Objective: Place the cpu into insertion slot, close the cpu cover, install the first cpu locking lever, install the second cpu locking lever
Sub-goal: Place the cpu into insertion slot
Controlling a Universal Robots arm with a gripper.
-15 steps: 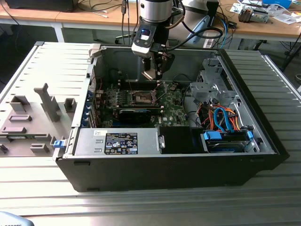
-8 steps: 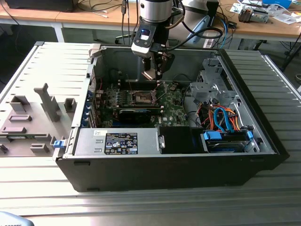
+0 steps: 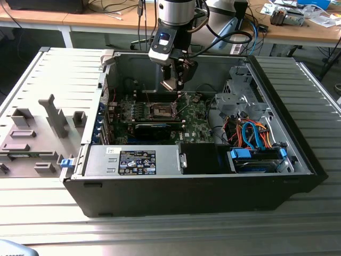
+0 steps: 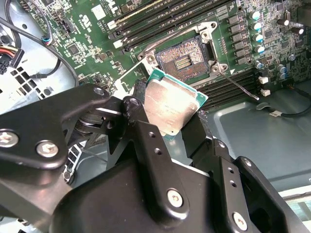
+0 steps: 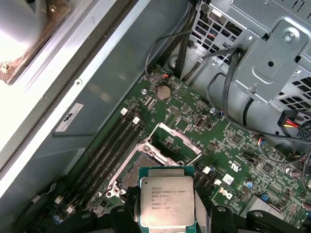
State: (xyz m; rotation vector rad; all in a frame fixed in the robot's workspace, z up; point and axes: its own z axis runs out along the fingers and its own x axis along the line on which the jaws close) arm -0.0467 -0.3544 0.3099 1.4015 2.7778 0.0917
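And there's the black robot gripper, its fingers clamped on two opposite edges of the cpu, a small flat square chip with a dull silver-grey metal lid on a thin green base. In the exterior view it hangs in the upper centre of the frame, above the green motherboard and clear of it. Close below waits the insertion slot, a square socket with a dark brownish centre and silvery metal rim, bare and unfilled. The cpu cover, a thin silvery metal frame with a big square window, stands swung open beside the socket. The chip looks light and rigid but probably delicate underneath, so holding it by the edges seems right, though that smooth lid could slip.
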